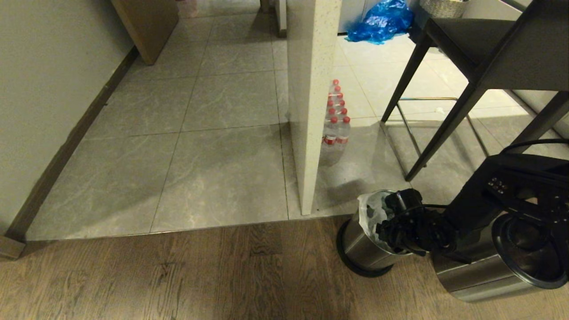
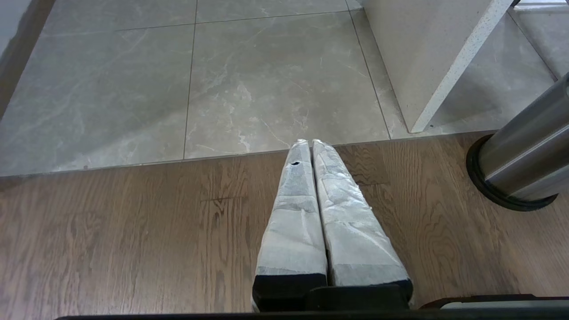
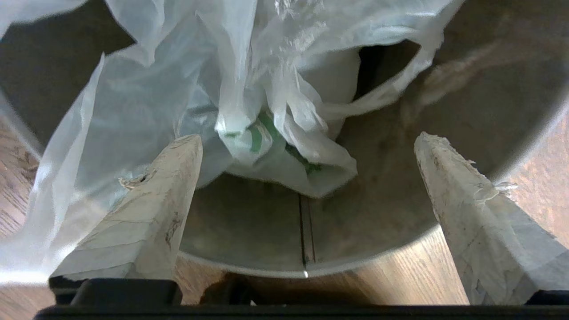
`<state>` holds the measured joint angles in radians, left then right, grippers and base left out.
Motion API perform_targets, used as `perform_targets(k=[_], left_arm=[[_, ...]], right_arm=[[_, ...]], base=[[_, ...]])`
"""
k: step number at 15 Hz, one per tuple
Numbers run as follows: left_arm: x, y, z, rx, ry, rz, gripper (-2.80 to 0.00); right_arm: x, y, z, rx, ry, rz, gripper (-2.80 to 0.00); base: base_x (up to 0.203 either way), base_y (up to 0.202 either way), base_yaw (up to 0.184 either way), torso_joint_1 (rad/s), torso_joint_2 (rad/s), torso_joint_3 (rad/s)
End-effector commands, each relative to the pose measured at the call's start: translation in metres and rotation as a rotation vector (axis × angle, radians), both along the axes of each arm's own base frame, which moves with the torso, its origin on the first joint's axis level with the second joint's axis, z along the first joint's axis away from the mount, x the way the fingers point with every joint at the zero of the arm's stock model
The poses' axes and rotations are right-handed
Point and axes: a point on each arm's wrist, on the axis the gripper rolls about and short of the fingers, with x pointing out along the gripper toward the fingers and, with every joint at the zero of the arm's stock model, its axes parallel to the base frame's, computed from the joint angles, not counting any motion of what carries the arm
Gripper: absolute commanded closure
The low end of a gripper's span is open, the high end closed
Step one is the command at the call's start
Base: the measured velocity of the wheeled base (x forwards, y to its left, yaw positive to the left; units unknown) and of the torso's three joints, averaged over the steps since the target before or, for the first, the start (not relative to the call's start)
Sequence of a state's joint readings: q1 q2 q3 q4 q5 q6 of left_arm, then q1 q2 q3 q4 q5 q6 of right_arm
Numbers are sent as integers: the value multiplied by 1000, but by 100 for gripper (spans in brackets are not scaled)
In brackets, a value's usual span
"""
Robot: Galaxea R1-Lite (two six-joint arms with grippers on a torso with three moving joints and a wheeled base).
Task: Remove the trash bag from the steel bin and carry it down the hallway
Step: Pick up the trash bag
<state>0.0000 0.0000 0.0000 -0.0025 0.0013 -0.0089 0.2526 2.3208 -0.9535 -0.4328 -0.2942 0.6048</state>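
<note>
While hidden overhead, right claw gapes above trash bag.

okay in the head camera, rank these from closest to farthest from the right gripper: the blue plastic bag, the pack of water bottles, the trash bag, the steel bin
1. trash bag and steel bin: both right at the right gripper, too close to call.
2. water bottles: beside the white pillar.
3. blue plastic bag: far back on the floor.
</note>
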Motion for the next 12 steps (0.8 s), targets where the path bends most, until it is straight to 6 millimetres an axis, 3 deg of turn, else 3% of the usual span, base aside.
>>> perform_targets(k=[1,12], left_arm=[[0,0,0,0,-1,0,0],[0,0,0,0,-2,0,0]], right_arm=[[3,0,-9,0,9,-8,-280],[22,2,-50,15,-143,-16,-280]], base=[[0,0,0,0,0,0],[0,0,0,0,0,0]])
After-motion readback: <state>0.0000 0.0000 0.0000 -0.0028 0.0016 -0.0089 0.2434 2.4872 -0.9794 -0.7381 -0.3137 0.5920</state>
